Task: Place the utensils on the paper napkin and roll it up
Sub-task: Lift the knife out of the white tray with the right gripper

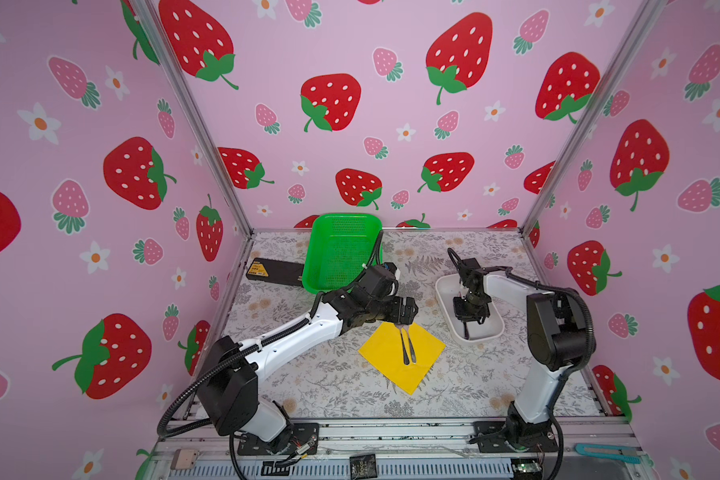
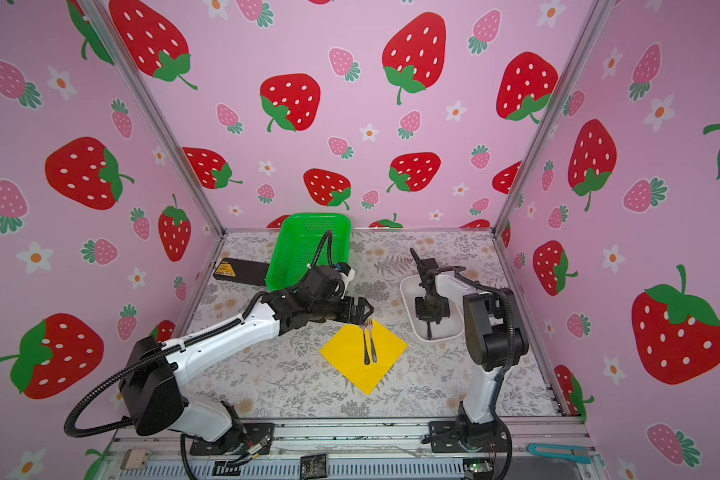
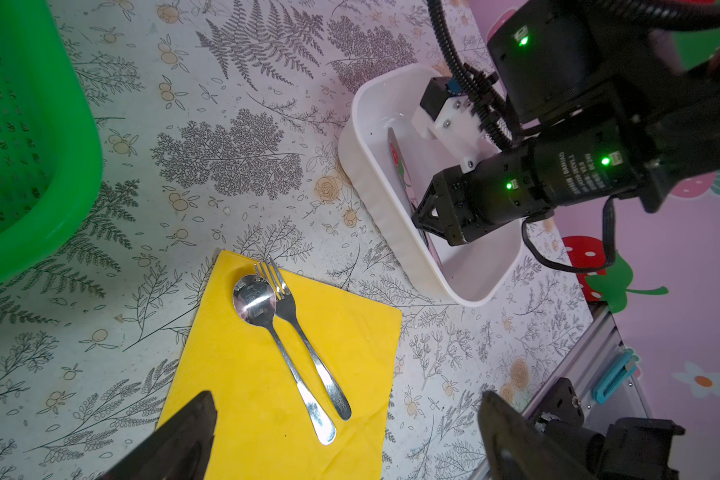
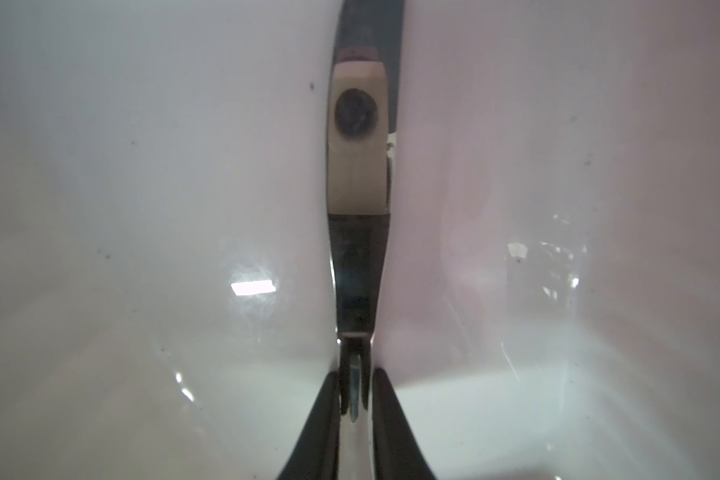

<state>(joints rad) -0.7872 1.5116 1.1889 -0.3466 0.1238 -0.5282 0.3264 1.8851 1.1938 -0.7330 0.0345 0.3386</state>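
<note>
The yellow paper napkin (image 1: 379, 353) (image 2: 346, 353) (image 3: 242, 374) lies flat on the floral table. Two utensils rest on it side by side, a spoon (image 3: 255, 299) and a fork (image 3: 287, 309), which in both top views appear as a thin silver pair (image 1: 408, 347) (image 2: 368, 345). My left gripper (image 1: 406, 322) (image 2: 364, 318) (image 3: 348, 399) hovers open over the napkin's far corner, holding nothing. My right gripper (image 1: 466, 328) (image 2: 429, 330) (image 4: 355, 374) points down into the white dish (image 1: 443, 299) (image 3: 375, 199), its fingers shut on the handle of a knife (image 4: 360, 187) (image 3: 395, 162).
A green perforated basket (image 1: 337, 249) (image 2: 304, 249) stands at the back, left of centre, with a black box (image 1: 273, 272) beside it. The left arm's wrist and cable reach close to the basket. A metal rail (image 1: 391, 432) runs along the table's front edge.
</note>
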